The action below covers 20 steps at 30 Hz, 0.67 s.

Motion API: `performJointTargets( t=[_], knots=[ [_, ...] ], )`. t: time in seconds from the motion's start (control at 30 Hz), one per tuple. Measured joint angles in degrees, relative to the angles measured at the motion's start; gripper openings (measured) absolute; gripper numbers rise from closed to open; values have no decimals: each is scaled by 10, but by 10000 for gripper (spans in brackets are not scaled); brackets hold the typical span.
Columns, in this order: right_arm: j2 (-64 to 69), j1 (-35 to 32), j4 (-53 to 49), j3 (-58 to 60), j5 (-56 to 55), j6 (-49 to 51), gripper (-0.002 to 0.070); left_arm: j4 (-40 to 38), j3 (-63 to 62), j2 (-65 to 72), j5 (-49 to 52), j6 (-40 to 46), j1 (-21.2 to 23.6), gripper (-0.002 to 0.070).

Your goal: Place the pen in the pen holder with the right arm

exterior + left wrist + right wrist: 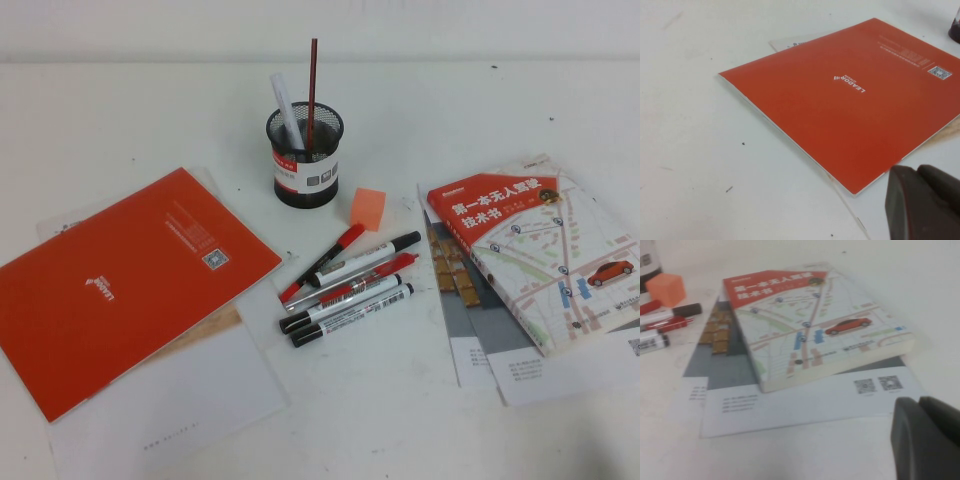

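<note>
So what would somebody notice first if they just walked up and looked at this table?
Probably the big orange booklet at the table's left, and the map-covered book at the right. Between them lie markers, with the thin dark red pen standing in the black mesh pen holder behind. The left gripper and right gripper hover low nearby.

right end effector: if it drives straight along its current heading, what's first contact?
Likely the white sheet just ahead of the right end effector, then the map-cover book lying on it. Depth is unclear. The left end effector points at the orange booklet.
</note>
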Motion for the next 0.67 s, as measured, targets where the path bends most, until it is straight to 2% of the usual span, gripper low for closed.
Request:
performJointTargets(
  t=[0.67],
  knots=[
    [0, -15, 1, 0, 1, 0, -19, 0, 0, 0, 0, 0, 0, -3]
  ],
)
